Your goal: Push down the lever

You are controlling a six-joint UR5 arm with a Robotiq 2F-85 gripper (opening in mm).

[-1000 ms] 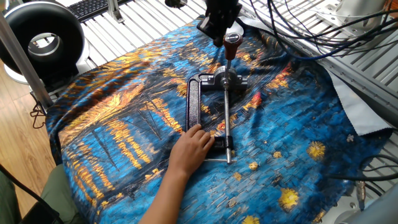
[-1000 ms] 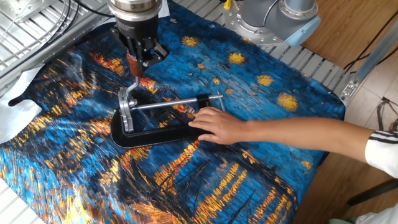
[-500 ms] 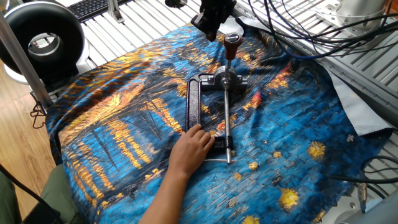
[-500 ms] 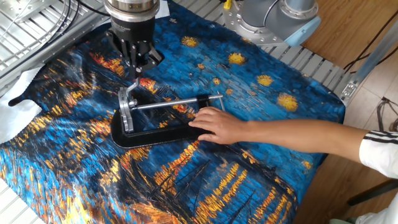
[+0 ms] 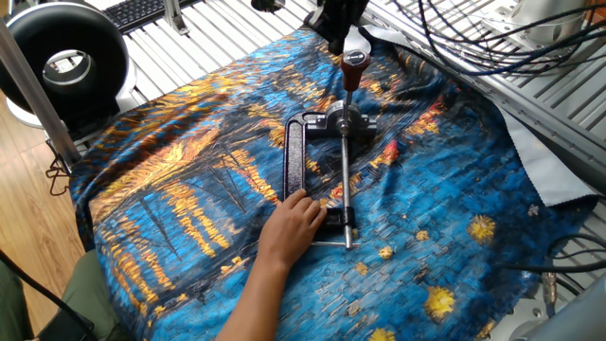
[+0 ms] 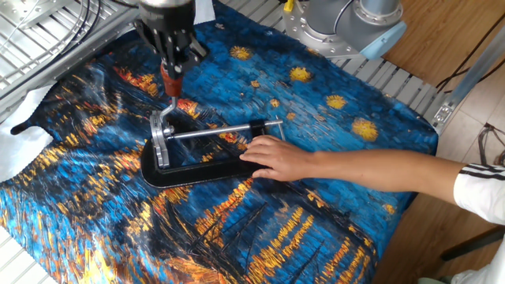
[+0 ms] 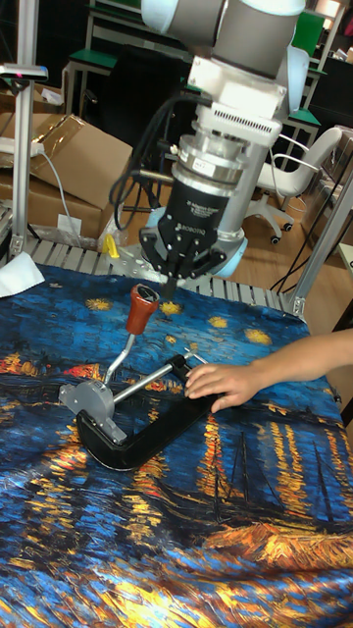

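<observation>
My gripper (image 7: 172,278) sits higher now than it did a second ago, when its fingertips were right at the knob of the lever (image 5: 352,66). In one fixed view its dark body has climbed toward the top edge of the picture, after swinging left of the knob half a second ago and coming back over it. In the other fixed view the gripper (image 6: 173,57) is cropped more by the top edge, and the red-brown knob (image 6: 170,79) shows below its fingertips again, where half a second ago they covered it.
</observation>
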